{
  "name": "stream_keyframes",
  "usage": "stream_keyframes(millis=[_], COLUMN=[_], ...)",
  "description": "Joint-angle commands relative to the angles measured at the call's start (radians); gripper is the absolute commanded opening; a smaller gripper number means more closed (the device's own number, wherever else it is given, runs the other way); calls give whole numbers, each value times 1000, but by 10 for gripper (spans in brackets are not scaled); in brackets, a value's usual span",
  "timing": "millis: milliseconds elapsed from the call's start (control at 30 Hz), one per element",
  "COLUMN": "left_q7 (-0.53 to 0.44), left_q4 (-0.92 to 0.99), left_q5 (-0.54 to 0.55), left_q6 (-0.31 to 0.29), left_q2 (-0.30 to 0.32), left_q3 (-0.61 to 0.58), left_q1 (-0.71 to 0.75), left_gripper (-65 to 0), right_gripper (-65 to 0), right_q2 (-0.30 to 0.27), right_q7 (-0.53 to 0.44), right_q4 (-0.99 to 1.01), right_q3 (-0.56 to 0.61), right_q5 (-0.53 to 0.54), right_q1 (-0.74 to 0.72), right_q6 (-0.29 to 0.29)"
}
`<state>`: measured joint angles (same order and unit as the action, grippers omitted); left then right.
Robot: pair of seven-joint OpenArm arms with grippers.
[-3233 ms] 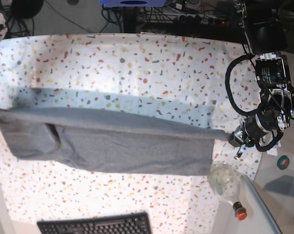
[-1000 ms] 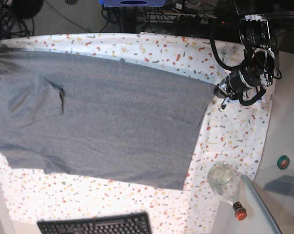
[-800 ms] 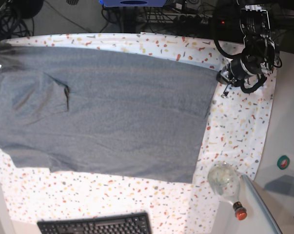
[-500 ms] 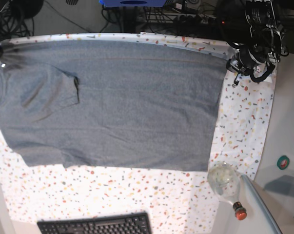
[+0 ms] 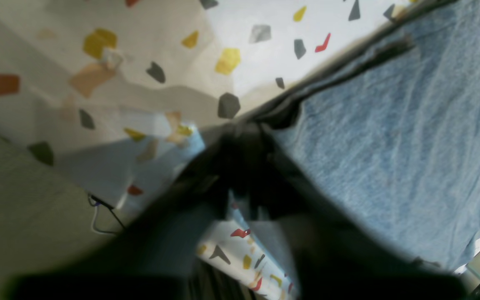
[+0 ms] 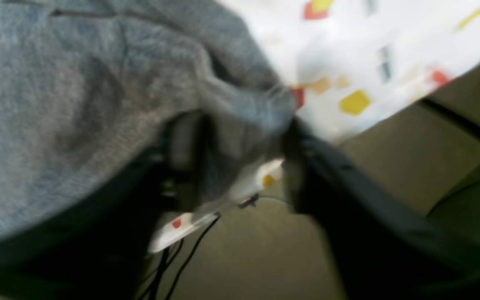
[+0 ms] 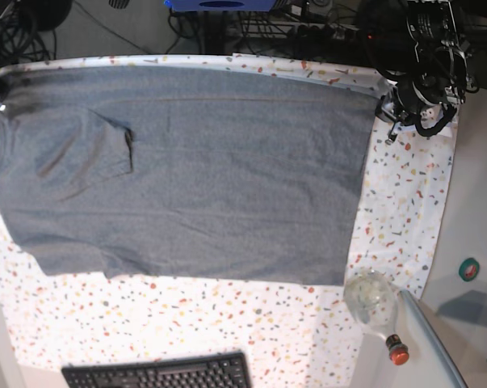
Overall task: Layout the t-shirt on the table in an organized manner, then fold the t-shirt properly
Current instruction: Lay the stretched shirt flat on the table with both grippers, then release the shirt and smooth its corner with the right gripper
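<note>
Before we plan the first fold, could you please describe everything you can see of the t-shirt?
The t-shirt is plain heather-grey knit, spread nearly flat across the far half of the speckled table. One sleeve lies folded onto the body at the base view's left, with light creases there. Its far corners sit at the table's back edge, one by the left gripper, whose dark fingers meet that hem corner; the other is bunched between the right gripper's parted fingers.

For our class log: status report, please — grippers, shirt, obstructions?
Left gripper at t-shirt's far corner, jaws unclear. Right gripper parted around shoulder edge. Shirt spread on table. Nothing on the shirt.
</note>
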<state>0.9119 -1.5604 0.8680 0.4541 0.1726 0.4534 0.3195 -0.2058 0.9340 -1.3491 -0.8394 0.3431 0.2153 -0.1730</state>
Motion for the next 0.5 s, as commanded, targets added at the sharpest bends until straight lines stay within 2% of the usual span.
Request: stream_keyframes(millis=[0, 67, 200, 267, 367, 467], left_q7=[-4, -4, -3, -3, -3, -3], left_q4=[-19, -24, -102, -154, -194, -196], left_q5=[6, 6, 7, 7, 7, 7], left_q6=[-2, -2, -2, -2, -2, -22], left_q2=[14, 15, 14, 14, 14, 26], left_q3=[9, 11, 80, 138, 226, 273], left_q1=[0, 0, 3, 10, 3, -12], left_gripper=[-443, -323, -171, -140, -140, -140], right_gripper=[-248, -198, -197, -197, -197, -192], right_q2=[-2, 24, 33, 33, 27, -17], right_q7=[-11, -7, 64, 72, 59, -16], right_q4=[-60, -151, -258, -300, -310, -280], right_q3=[-31, -67, -90, -91, -91, -80], right_q5=[6, 4, 4, 4, 1, 0], right_q1=[6, 19, 36, 39, 31, -15], right_q6=[2, 2, 2, 2, 5, 5])
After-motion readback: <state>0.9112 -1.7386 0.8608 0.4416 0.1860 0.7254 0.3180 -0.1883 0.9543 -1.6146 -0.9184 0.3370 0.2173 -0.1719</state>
